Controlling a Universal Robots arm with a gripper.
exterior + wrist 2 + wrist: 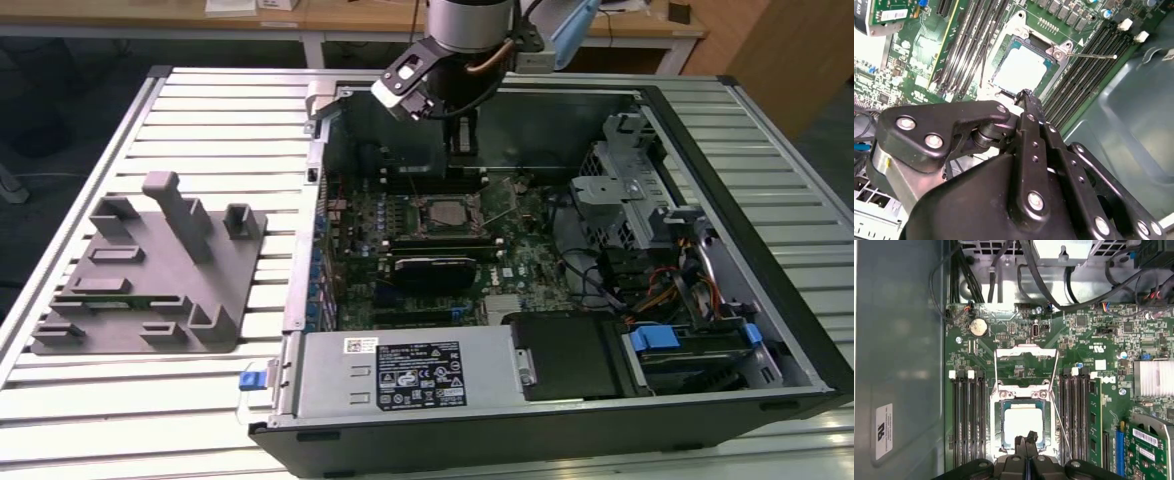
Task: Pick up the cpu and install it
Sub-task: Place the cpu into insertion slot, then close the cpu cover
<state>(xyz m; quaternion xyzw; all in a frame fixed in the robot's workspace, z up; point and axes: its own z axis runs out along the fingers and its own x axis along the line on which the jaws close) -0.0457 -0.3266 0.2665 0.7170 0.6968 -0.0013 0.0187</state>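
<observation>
1. cpu lies flat inside the socket on the motherboard, silver top up; both wrist views show it seated there.
2. Above the socket's near edge hangs the gripper, its fingertips pinched together with nothing between them.
3. Beside the socket, the load frame is flipped open.
4. From the socket's corner a thin lever sticks out.
5. On both sides of the socket run memory slots; a green memory stick sits in one.

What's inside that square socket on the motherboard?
The cpu lies in the socket, silver top up. The gripper covers one edge; whatever is beneath the cpu is hidden.
</observation>
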